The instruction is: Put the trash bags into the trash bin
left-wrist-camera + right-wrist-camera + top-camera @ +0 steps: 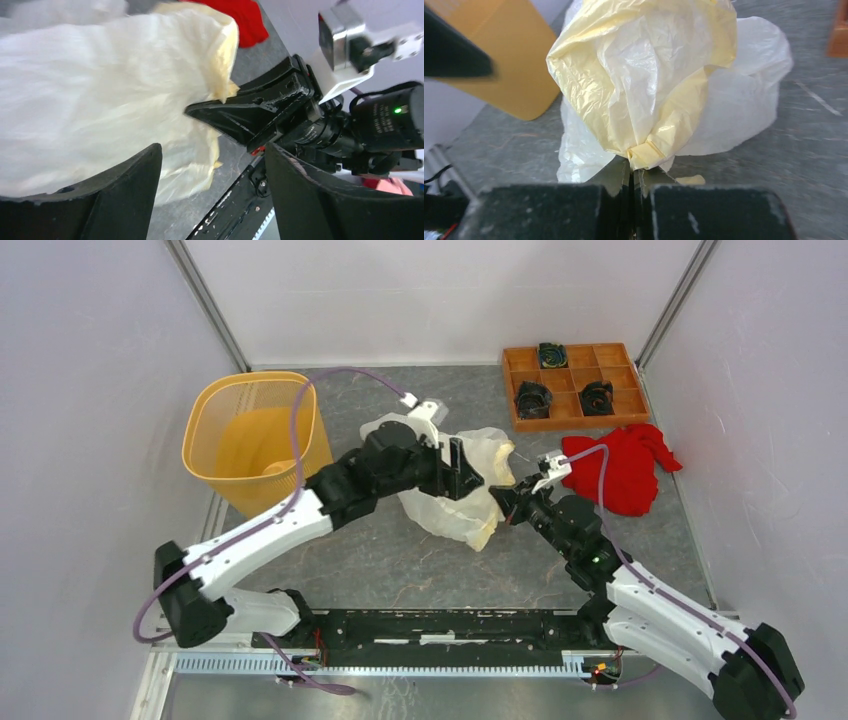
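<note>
We see the trash bag held up by the right gripper over the gray table, near the middle of the top view. It is thin and crinkly, white with a yellow tint. It is not in the trash bin. The bin stands upright at the upper left of the frame, apart from the bag, with its open mouth up.

The left gripper reaches in from the lower left and sits over the top of the bag. In the left wrist view we see its two black fingers spread wide apart at the bottom of the frame. The bag fills the upper left of that view, and no part of it is squeezed between them.

The right gripper comes in from the lower right and meets the right edge of the bag. In the right wrist view its fingers are pressed together at the bottom middle. They pinch a small yellow fold of the bag, and the rest puffs up above the pinch.

A red cloth lies at the right of the top view, just beside the right arm. An orange tray with little boxes sits at the upper right.
</note>
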Tool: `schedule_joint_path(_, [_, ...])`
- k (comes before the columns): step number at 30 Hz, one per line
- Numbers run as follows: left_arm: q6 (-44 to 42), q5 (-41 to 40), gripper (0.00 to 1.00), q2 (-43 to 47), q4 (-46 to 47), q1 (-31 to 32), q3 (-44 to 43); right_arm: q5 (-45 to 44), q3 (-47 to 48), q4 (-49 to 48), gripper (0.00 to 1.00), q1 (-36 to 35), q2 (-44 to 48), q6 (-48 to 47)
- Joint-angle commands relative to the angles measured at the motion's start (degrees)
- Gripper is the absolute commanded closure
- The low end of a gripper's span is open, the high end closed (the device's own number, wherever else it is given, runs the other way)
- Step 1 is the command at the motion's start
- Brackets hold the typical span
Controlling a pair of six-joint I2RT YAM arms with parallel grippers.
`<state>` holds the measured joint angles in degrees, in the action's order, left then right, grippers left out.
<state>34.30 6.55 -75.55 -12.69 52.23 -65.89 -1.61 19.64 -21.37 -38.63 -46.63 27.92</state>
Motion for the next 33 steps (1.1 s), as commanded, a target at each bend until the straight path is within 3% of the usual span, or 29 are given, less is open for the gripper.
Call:
schedule_joint_path(1, [-11.12, -18.30, 0.15, 10.10, -16.62, -0.11, -9.62, -10.88, 0.24, 7.49, 1.00, -0.17, 6.34, -6.15])
schedule_joint_path(7, [-17.70, -52.37, 0.00, 16.34, -33.83, -0.18, -15.40, -20.01, 4.08, 19.60, 0.99, -0.16, 15.62, -11.25])
schedule_joint_path(10, [-18.47, -61.59, 0.00, 13.88, -38.60, -2.40, -16.36, -22.14, 6.25, 21.20, 0.99, -0.19, 19.22, -12.30])
schedule_joint_path(12, [-18.82, -58.75, 0.00, 10.66, -40.56, -7.30, -17.29, -22.35, 8.13, 23.42, 0.99, -0.15, 20.27, -12.77])
schedule_joint_path(16, [-19.52, -42.80, 0.00, 7.65, -37.60, -19.75, -16.08, -20.83, 14.89, 26.84, 0.99, -0.22, 19.87, -16.97])
schedule_joint_path(20, [-19.16, -40.90, 0.00, 7.88, -34.79, -20.84, -14.32, -21.34, 21.87, 31.52, 0.99, -0.21, 19.33, -20.29])
schedule_joint_path(22, [-19.56, -40.65, 0.08, 8.15, -33.83, -20.85, -12.79, -20.93, 24.00, 32.35, 0.99, -0.20, 19.47, -21.97])
schedule_joint_path(28, [-21.20, -38.74, 0.50, 8.10, -34.23, -20.83, -11.82, -20.14, 34.10, 34.70, 0.99, -0.17, 15.88, -25.70])
schedule_joint_path(33, [-24.55, -33.32, 0.76, 8.96, -33.59, -20.80, -12.18, -24.54, 45.97, 36.42, 0.99, -0.19, 9.14, -12.66])
